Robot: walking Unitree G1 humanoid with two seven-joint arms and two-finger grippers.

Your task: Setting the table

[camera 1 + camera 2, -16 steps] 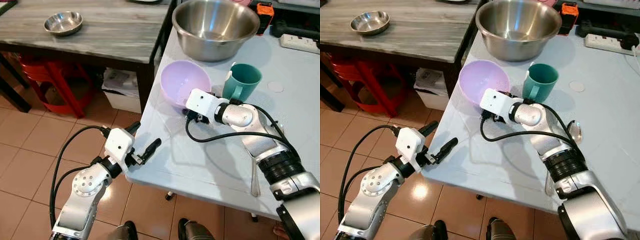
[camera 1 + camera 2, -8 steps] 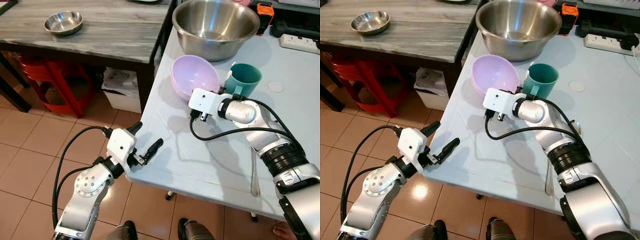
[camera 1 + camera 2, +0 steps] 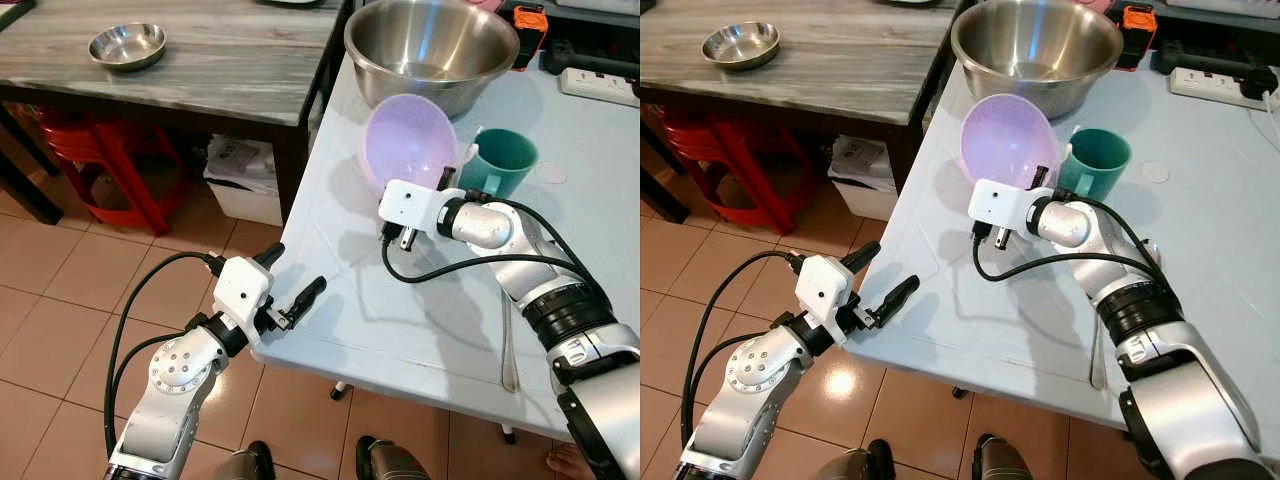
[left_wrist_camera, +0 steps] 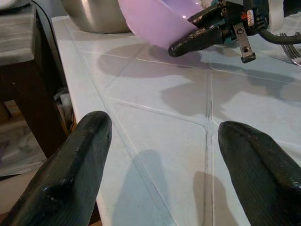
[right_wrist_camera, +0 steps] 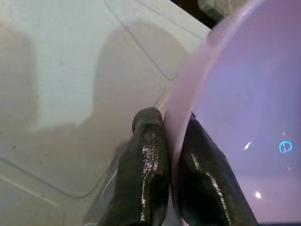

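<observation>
White tiled table (image 3: 420, 320) is seen at centre-right, w/ a grey wooden table (image 3: 200, 70) at 10 o'clock carrying a small steel bowl (image 3: 126, 45). Purple bowl (image 3: 410, 142) is held tilted, lifted off the surface, its rim pinched betw. the narrow fingers (image 5: 146, 165) of the right gripper (image 3: 1038, 182). Teal cup (image 3: 497, 165) stands just beside it at 3 o'clock; large steel bowl (image 3: 430, 50) sits at 12. Spoon (image 3: 510, 340) lies near the table's front edge. Left gripper (image 3: 290, 285) is held at the table edge, fingers (image 4: 70, 169) spread wide, nothing betw. them.
</observation>
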